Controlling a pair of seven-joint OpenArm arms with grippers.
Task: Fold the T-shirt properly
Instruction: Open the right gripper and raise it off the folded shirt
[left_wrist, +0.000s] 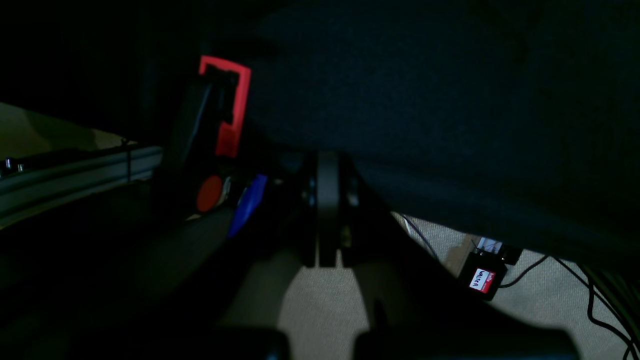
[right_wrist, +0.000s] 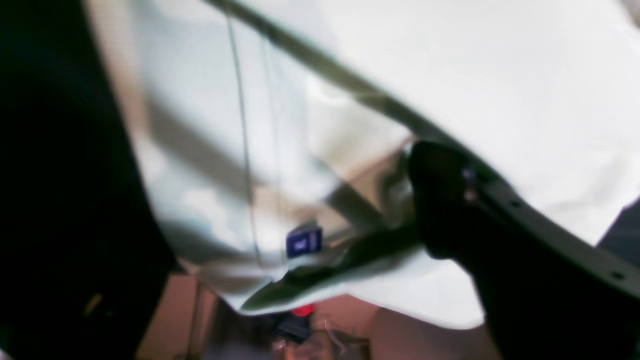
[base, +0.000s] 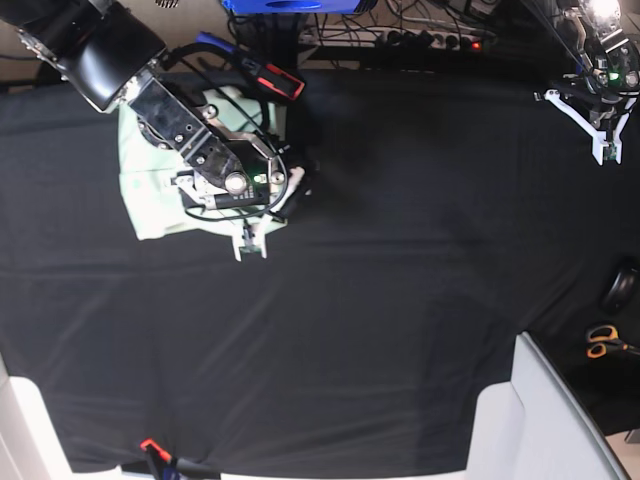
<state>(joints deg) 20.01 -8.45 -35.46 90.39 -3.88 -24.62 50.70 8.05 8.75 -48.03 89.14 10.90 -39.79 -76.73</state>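
T-shirt (base: 150, 190) lies bunched into a compact packet at the far corner of the black tablecloth (base: 400, 300), its blue tag (right_wrist: 303, 241) showing. Right gripper (base: 262, 215) sits over the packet's near edge; fingers seem parted, though blur hides whether cloth is between them. Left gripper (base: 603, 120) is parked well apart, pressed together, holding nothing.

the t-shirt (base: 150, 185) lies on the tablecloth (base: 400, 300) at its far left, scissors (base: 603, 342) far right.

Red-and-white label (left_wrist: 481, 280) on a small black box (left_wrist: 487, 275), lettering illegible.
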